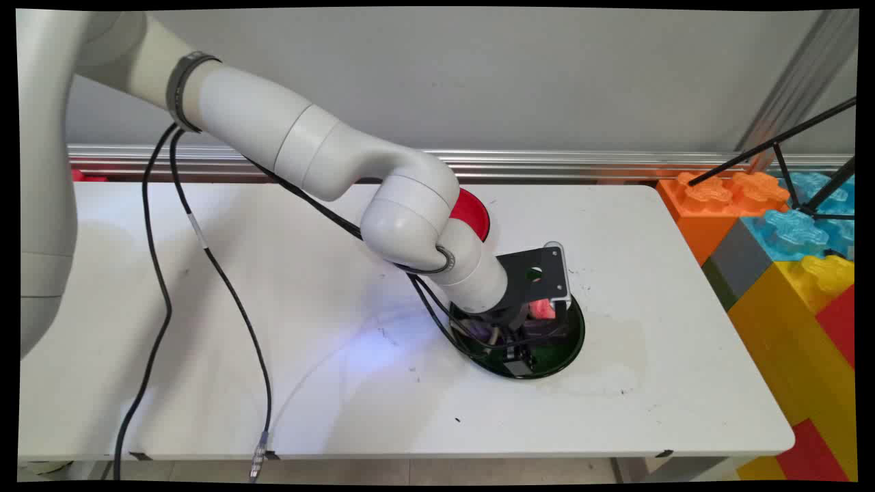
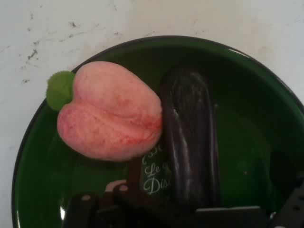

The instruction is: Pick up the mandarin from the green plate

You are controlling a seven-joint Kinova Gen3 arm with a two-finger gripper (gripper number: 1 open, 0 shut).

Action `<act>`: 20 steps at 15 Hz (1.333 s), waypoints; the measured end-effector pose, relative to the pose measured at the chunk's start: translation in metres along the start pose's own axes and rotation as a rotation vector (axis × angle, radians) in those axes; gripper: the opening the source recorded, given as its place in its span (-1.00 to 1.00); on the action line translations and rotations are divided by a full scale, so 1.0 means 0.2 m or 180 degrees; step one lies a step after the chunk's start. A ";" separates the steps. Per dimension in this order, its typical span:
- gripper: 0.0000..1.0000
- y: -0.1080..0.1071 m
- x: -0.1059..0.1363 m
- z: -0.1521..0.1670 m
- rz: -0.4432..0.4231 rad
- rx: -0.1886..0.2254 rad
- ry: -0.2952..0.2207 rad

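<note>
A dark green bowl [image 1: 573, 336] stands on the white table right of centre. In it lie a pink plush peach [image 2: 111, 114] with a green leaf tuft and a dark purple eggplant [image 2: 190, 137], side by side and touching. In the main view the peach [image 1: 543, 309] shows just under the hand's black bracket. My gripper [image 1: 518, 345] is lowered into the bowl [image 2: 266, 95]. In the hand view the gripper [image 2: 185, 202] is open, its black linkage along the bottom edge. The eggplant's near end lies between its fingers and the peach is off to the left.
A red round object [image 1: 473, 212] sits behind the arm's wrist, mostly hidden. Large orange, blue, yellow and red toy blocks [image 1: 786, 260] stand off the table's right end, with black tripod legs [image 1: 786, 147] over them. Black cables [image 1: 157, 273] hang across the left of the table.
</note>
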 end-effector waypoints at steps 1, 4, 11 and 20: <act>1.00 0.00 0.00 -0.01 0.0017 -0.0004 -0.0001; 1.00 0.00 0.01 -0.06 0.0033 -0.0002 -0.0004; 1.00 0.00 0.07 -0.20 -0.0110 0.0034 -0.0026; 1.00 -0.07 0.08 -0.34 -0.0853 0.0231 -0.0008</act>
